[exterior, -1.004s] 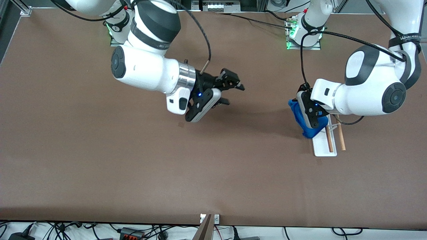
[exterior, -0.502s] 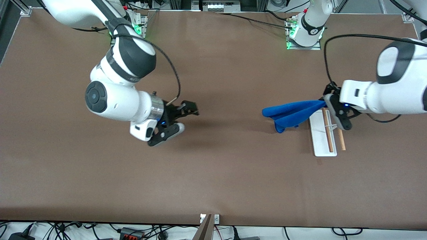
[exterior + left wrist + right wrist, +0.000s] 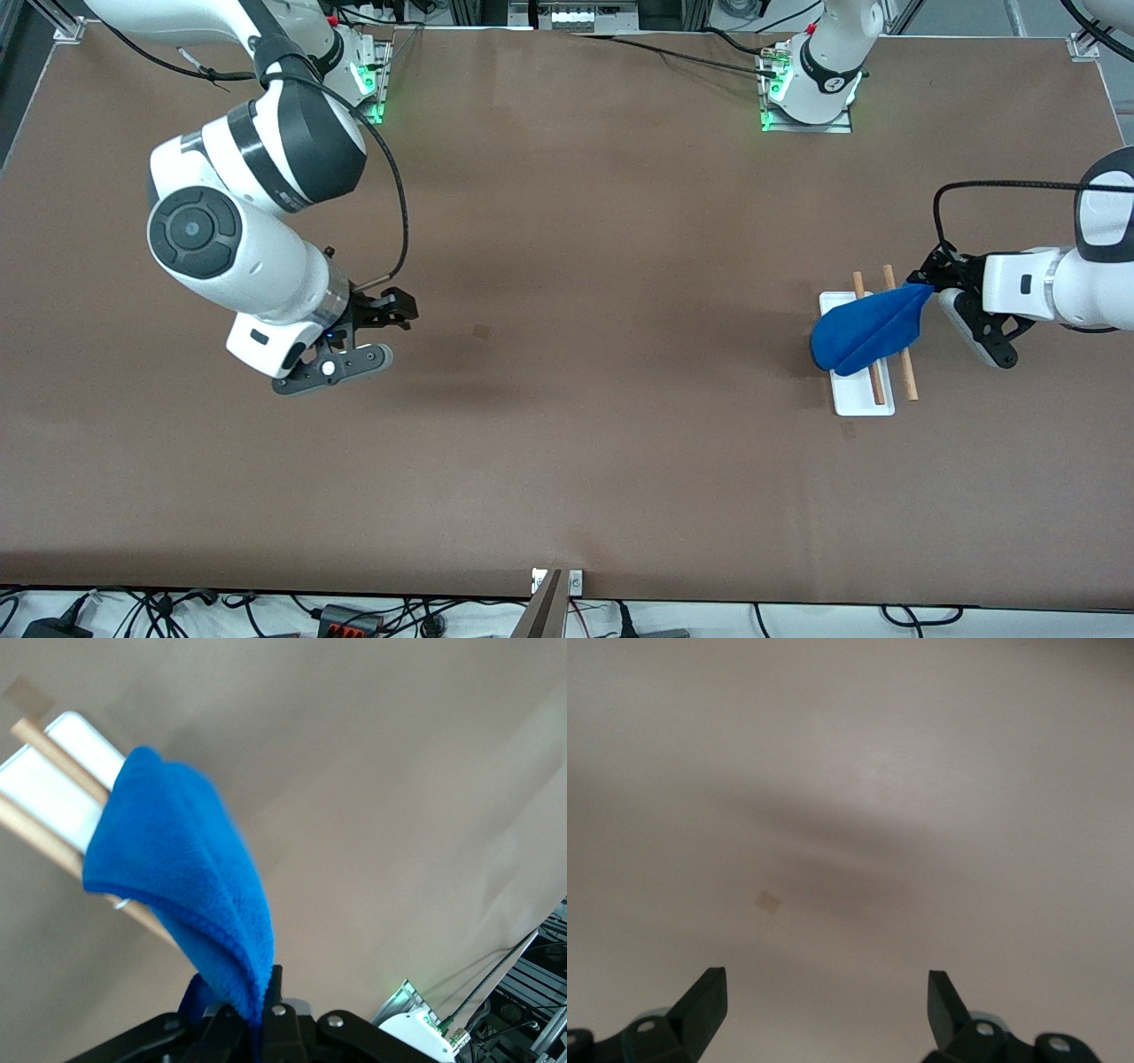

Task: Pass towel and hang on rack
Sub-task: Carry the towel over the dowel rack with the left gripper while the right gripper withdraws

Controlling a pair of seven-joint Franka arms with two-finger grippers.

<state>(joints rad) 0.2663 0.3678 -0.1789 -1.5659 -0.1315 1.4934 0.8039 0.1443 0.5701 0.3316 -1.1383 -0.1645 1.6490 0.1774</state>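
Observation:
The blue towel [image 3: 868,330] is pinched at one corner by my left gripper [image 3: 932,292], which is shut on it beside the rack at the left arm's end of the table. The towel drapes across the two wooden rods [image 3: 905,370] and the white base [image 3: 859,396] of the rack. In the left wrist view the towel [image 3: 182,881] runs from my shut jaws over the rods [image 3: 53,757] and base [image 3: 49,784]. My right gripper [image 3: 390,323] is open and empty above bare table toward the right arm's end; its fingertips [image 3: 706,994] show wide apart.
A small pale square mark [image 3: 481,331] lies on the brown table [image 3: 567,443] near the middle, also in the right wrist view [image 3: 769,901]. The arm bases [image 3: 806,89] stand along the table's farther edge. Cables lie past the nearer edge.
My left gripper has carried the towel from beside the rack across and over the rods. My right arm has drawn back toward its own end of the table, gripper open.

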